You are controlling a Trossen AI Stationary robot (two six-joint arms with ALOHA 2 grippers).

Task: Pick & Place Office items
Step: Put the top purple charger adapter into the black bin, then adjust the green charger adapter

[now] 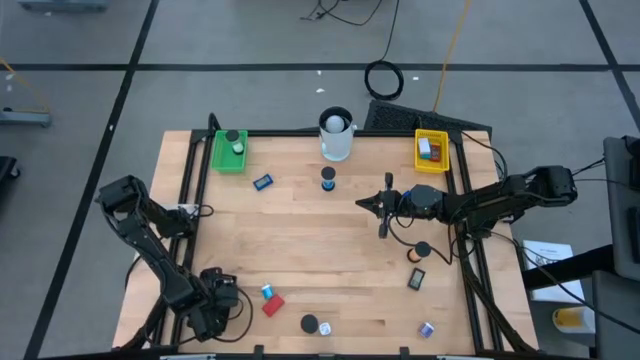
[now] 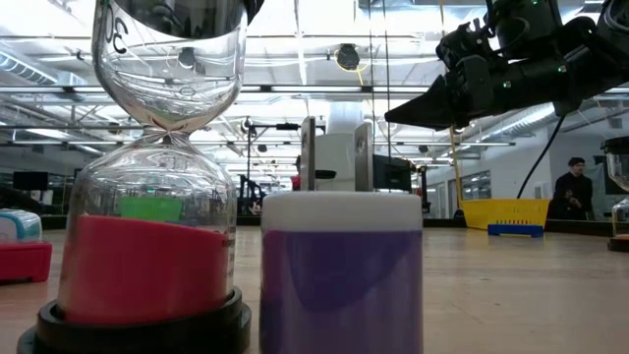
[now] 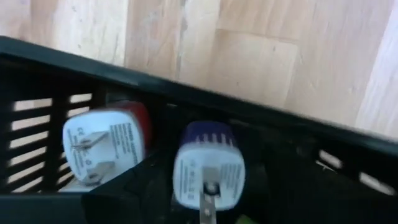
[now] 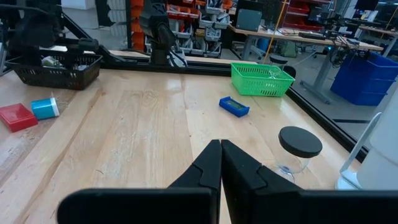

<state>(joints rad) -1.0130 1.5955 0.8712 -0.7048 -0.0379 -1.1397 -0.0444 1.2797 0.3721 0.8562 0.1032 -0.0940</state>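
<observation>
Bare tabletop (image 1: 300,240) mid-table; hourglass (image 1: 328,179) beyond

Green basket (image 4: 262,79), yellow basket (image 1: 431,151), red block (image 4: 18,116), black basket (image 4: 53,67).

From above, your left claw (image 1: 212,305) sits over the black basket (image 1: 205,285) and hides what lies in it. In the left wrist view the two white plugs (image 3: 102,143) are blurred, their print unreadable, and the basket runs off the frame. At bench height, the hourglass (image 2: 167,157) and purple-and-white plug (image 2: 341,280) fill the foreground, cut by the edges and blocking most of the bench (image 2: 521,285) behind.
</observation>
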